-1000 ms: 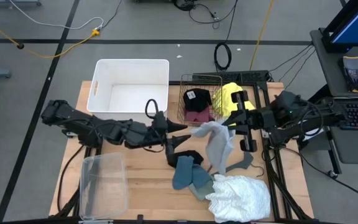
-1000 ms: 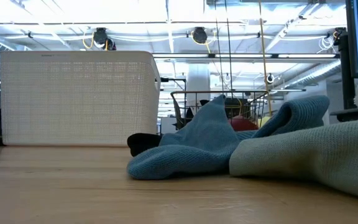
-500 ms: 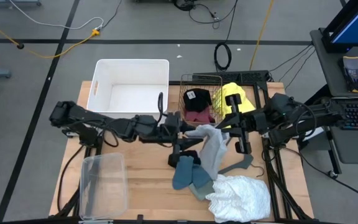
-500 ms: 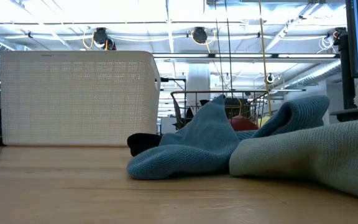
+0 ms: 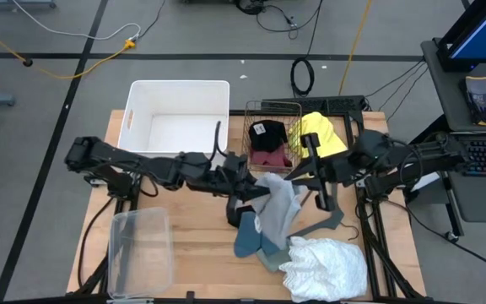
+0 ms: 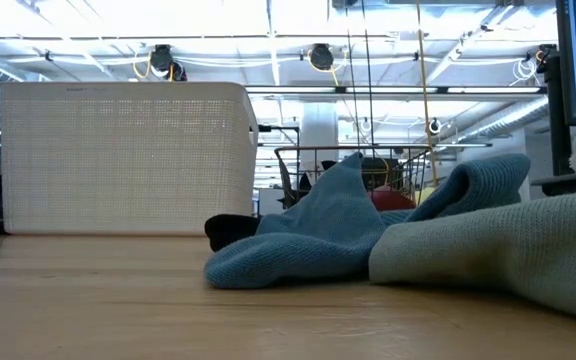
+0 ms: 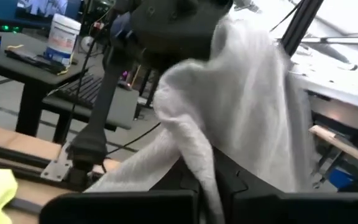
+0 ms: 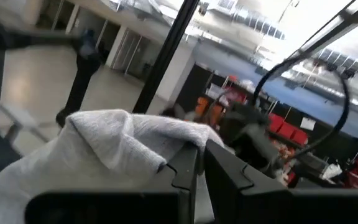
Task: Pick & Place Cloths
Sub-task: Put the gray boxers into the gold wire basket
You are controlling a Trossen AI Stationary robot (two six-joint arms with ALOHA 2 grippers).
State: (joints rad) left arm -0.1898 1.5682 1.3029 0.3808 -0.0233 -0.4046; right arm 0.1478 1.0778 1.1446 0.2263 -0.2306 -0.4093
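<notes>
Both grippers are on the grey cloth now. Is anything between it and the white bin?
Yes, the left arm. The grey cloth hangs between the left gripper and right gripper, beside the wire basket. The white bin lies past the left arm, over bare table.

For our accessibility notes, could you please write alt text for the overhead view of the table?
Seen from above, both robot arms meet at mid-table over a pale grey cloth, the left hand and right hand at its opposite edges. Around it lie blue-grey cloths, a frilly white cloth and a grey hanger; behind stand a white bin and a wire basket.
</notes>
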